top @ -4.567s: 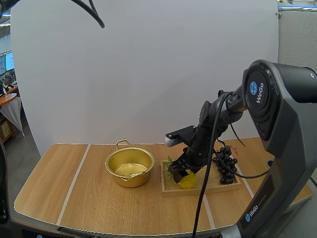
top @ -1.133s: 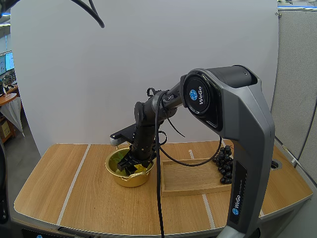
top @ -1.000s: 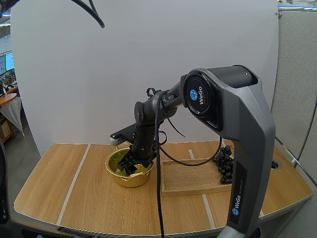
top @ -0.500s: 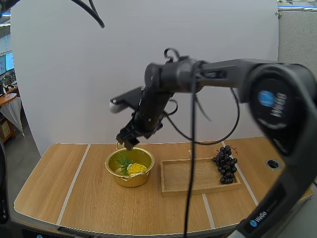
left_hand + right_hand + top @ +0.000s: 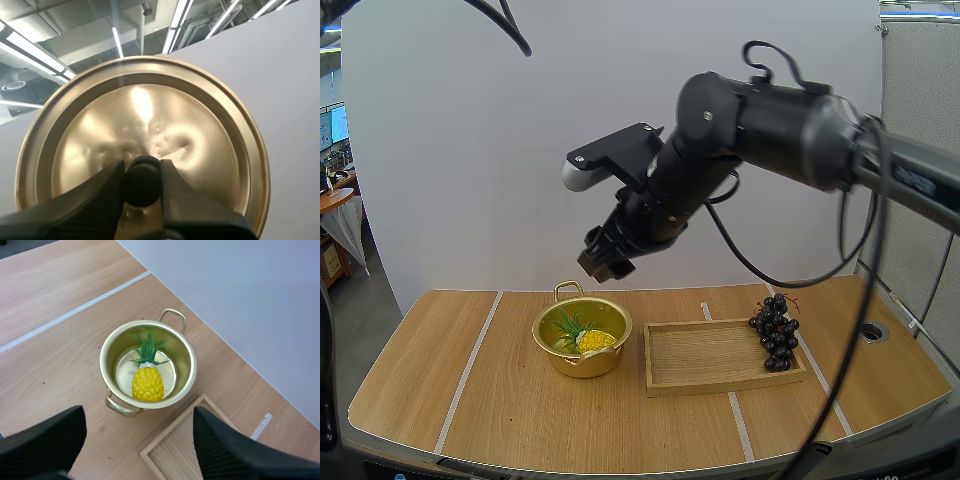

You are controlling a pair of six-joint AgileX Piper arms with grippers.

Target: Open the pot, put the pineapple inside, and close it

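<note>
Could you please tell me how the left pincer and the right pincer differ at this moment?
The left pincer is shut on the lid, pinching its black knob; the right pincer is open and holds nothing. The left pincer carries the lid, whereas the right pincer hangs above the open pot with the pineapple lying inside. Both are black and two-fingered.

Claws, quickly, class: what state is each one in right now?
Left claw: closed on the lid.
Right claw: open, empty, above the pot.
</note>
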